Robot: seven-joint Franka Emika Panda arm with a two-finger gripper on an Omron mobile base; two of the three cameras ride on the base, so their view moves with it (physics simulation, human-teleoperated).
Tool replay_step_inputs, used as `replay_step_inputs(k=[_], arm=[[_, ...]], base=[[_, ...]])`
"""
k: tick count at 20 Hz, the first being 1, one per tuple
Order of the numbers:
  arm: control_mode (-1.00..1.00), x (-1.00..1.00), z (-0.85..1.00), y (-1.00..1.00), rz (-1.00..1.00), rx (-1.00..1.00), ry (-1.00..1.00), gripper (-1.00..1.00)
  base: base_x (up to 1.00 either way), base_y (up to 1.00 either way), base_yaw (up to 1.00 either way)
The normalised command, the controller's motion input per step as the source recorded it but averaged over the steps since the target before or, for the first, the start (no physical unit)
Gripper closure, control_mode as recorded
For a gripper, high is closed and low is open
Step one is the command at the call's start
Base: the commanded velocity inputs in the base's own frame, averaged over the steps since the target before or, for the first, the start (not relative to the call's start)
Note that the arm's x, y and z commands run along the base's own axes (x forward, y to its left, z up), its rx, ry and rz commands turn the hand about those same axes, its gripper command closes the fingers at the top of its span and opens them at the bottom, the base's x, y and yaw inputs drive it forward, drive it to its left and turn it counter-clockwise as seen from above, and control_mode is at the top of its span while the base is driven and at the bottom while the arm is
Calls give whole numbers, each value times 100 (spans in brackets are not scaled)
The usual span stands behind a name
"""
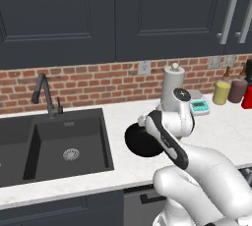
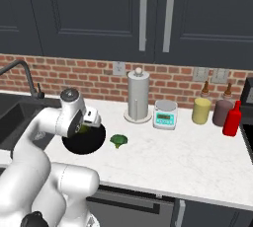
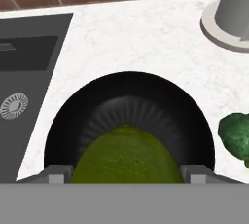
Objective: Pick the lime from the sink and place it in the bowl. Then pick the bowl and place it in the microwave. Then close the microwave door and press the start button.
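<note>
**Ana:** Gripper (image 3: 127, 178) first, what's it doing?

**Ben:** Jaws stand wide, one fingertip either side of the lime (image 3: 127, 157) in the hand view, directly above the bowl (image 3: 129, 121). I can't tell whether the pads press the fruit or have just let go, nor whether the lime rests on the bowl's floor or hangs a little above it.

**Ana:** And where does the bowl sit?

**Ben:** On the white counter (image 2: 188, 157), just right of the sink (image 1: 54, 141), with a green broccoli floret (image 2: 118, 140) beside it on the far side from the basin.

**Ana:** So progress?

**Ben:** I'd judge the first step nearly finished: lime out of the sink and over or in the bowl. Left to do: back off from the fruit, lift the bowl, carry it to the microwave, shut the door, press start.

**Ana:** Any writing or brands?

**Ben:** None readable. The small kitchen scale (image 2: 165, 114) has a teal display, too small to make out. The bottles (image 2: 231, 118) by the brick wall and the paper towel holder (image 2: 138, 95) show no labels.
</note>
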Motion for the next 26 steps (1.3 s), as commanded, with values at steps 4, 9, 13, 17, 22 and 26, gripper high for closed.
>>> replay_step_inputs(k=[4, 9, 13, 17, 22, 26], arm=[[-100, 48, -34, 1, 0, 0, 3, 100], [-100, 30, -33, 1, 0, 0, 5, 100], [-100, 0, -24, 4, 0, 0, 1, 100], [-100, 1, -26, 4, 0, 0, 4, 100], [-100, 12, -30, 5, 0, 0, 3, 100], [-100, 12, -24, 0, 0, 0, 0, 100]], base=[[0, 0, 0], [0, 0, 0], [0, 0, 0], [0, 0, 0], [0, 0, 0], [0, 0, 0]])
